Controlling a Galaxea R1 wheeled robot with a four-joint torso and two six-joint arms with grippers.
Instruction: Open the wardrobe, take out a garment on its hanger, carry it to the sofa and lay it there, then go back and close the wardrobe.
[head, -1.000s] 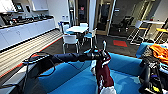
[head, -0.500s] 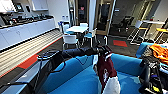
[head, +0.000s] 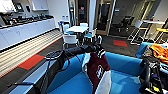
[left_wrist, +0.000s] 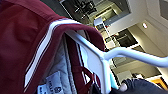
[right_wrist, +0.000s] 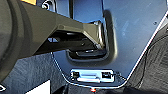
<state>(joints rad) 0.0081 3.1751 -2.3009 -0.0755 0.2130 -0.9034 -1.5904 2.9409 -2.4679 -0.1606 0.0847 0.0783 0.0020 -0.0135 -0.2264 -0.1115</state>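
Jacket (head: 98, 71) has swung slightly left over the blue sofa (head: 120, 63) since earlier frames; left pincer (head: 94, 48) clamped on the white hanger (left_wrist: 130, 53), garment hanging straight below it, above the seat; right pincer opening: cannot tell.

Head camera is looking down from high over the sofa (head: 125, 67); left wrist camera is viewing, very close, the same garment (head: 98, 71) and hanger (left_wrist: 130, 53).
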